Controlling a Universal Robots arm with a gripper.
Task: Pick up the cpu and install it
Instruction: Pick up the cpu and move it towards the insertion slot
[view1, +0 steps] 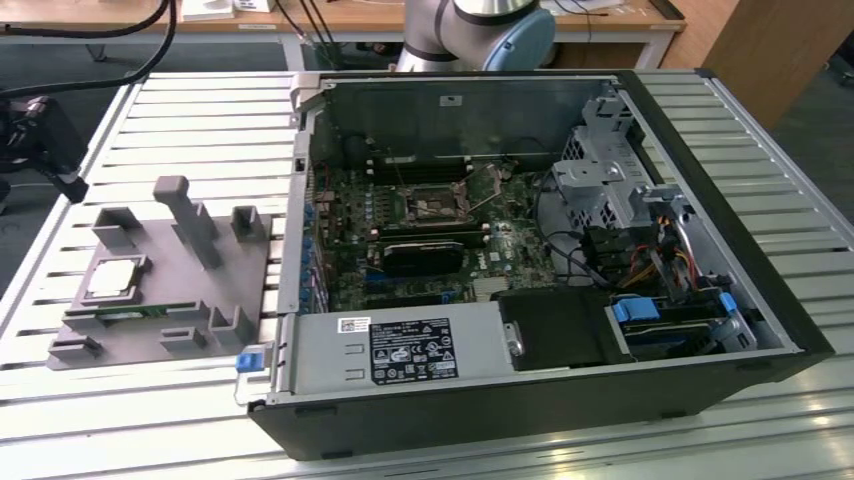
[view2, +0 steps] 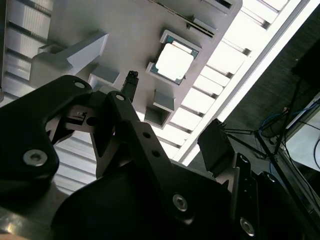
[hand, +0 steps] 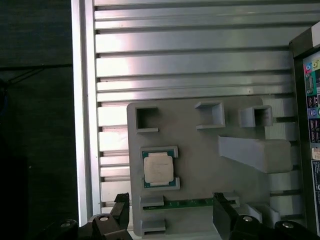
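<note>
Claw (hand: 171, 209) open: the two fingers (hand: 222, 215) are spread wide with nothing between the pads. The second wrist view shows the same, claw (view2: 172, 107) parted and gripping nothing.

The cpu (hand: 159, 167) sits flat in its square pocket on the grey holder (hand: 200, 150), silver top up. It lies beneath the claw, well apart from both fingers and untouched. It falls within the span of the fingers, nearer one finger than the other. Also seen in the second wrist view, cpu (view2: 175, 61) past the fingertips, on the holder (view2: 125, 30).

A green memory stick (hand: 190, 202) lies in a slot of the holder, closer to the claw than the cpu, about in line with the gap between the fingertips.

Exterior view: cpu (view1: 114, 277) on the holder (view1: 174, 265) with the memory stick (view1: 134, 312) beside it. The holder rests on the slatted metal table (view1: 200, 120), beside the open computer case (view1: 534, 420). The square socket (view1: 434, 205) on the board inside the case is far from the cpu.
</note>
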